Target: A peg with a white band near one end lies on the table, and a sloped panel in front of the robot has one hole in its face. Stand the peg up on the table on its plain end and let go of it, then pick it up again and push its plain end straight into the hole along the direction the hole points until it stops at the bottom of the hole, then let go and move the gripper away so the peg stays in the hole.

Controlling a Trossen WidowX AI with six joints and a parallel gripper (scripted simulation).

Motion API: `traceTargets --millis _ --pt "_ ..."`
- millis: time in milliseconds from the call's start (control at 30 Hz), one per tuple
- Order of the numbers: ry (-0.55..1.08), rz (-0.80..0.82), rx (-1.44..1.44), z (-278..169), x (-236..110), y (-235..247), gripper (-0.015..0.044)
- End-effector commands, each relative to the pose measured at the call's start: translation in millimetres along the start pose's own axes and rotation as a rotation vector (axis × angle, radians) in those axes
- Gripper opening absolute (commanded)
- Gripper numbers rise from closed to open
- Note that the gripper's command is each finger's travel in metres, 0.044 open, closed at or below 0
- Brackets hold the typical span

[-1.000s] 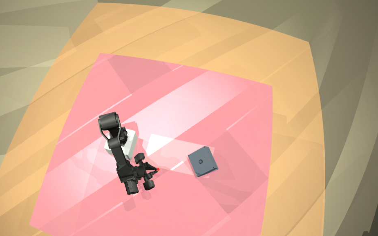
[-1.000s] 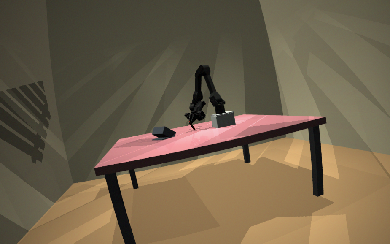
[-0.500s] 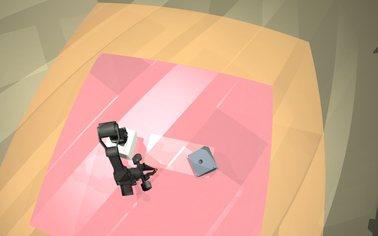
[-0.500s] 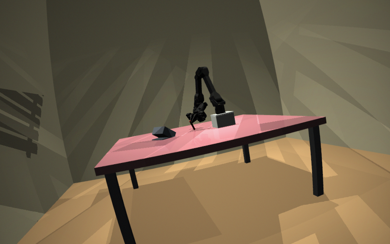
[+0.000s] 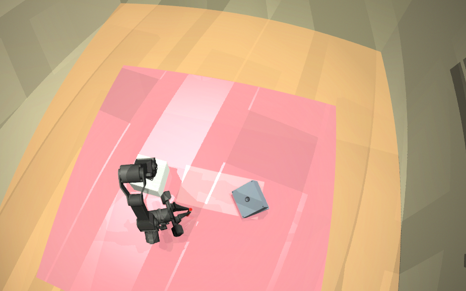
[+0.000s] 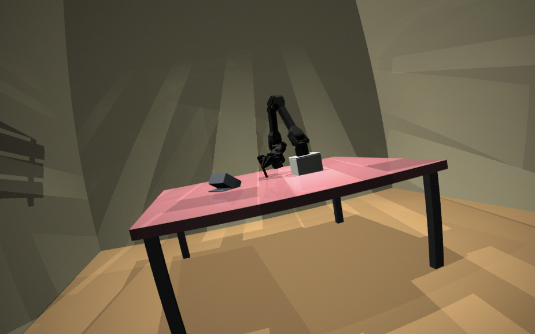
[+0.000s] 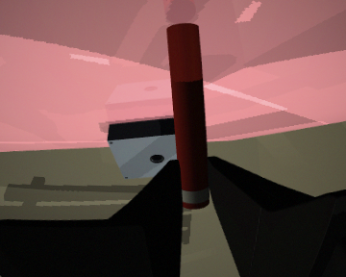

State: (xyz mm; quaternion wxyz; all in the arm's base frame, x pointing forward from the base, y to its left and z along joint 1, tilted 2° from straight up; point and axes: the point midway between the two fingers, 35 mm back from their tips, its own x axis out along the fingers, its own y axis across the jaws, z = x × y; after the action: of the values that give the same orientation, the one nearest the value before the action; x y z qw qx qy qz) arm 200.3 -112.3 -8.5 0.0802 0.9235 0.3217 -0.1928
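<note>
The tool (image 7: 195,192) is clamping the red peg (image 7: 186,108) near its white band; tilted, it risks toppling on release

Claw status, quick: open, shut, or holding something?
Claw: shut on the red peg, gripped at its white-banded end, plain end pointing toward the table.

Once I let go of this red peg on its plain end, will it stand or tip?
Probably tippy: the red peg is long and thin, so its plain end gives a small footing. It is round, so if it falls it would likely roll on the glossy table. It looks rigid, straight in the jaws of the gripper.
</note>
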Motion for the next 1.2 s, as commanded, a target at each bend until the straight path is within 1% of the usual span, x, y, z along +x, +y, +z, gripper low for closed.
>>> traceTargets --millis 0,367,500,1167 --pt "0.03 0.005 -0.009 0.6 -2.4 2.1 0.0049" --pt "0.125 0.005 -0.009 5.6 -8.0 1.8 0.0049" --pt "0.096 0.005 -0.009 4.7 -8.4 1.9 0.0049" --pt "0.105 0.007 -0.005 9.4 -7.4 1.5 0.0049"
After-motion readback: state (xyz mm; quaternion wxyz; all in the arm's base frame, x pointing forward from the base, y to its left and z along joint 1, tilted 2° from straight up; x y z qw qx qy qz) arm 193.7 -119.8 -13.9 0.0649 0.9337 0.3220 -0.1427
